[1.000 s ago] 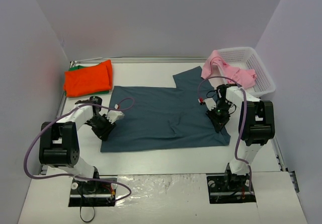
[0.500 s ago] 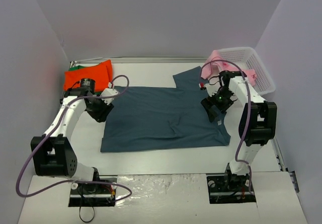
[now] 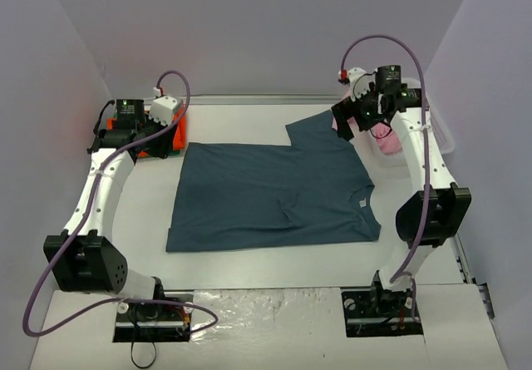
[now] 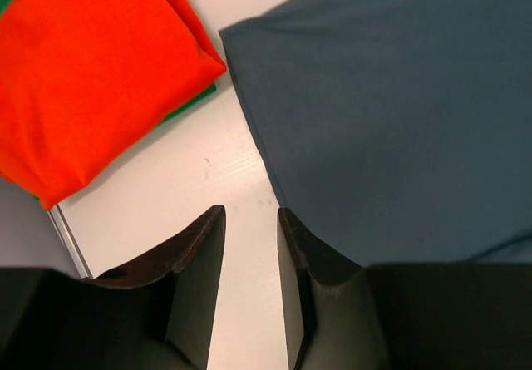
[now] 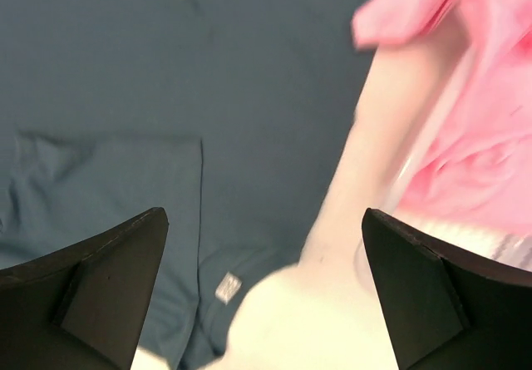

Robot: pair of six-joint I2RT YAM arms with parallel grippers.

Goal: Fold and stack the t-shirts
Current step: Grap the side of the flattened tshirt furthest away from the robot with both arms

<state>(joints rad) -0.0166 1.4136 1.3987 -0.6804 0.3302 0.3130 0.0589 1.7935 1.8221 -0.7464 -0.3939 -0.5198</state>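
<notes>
Your white table carried the slate-blue t-shirt spread flat at its centre. At the far-left corner lay the green t-shirt with the folded orange-red t-shirt on top; the white basket sat far right.

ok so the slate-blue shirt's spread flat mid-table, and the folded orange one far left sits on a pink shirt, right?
Not pink. The left wrist view shows a green shirt edging out from under the folded orange shirt. The pink shirt is over at the far right. The slate-blue shirt is spread flat mid-table, as you said.
</notes>
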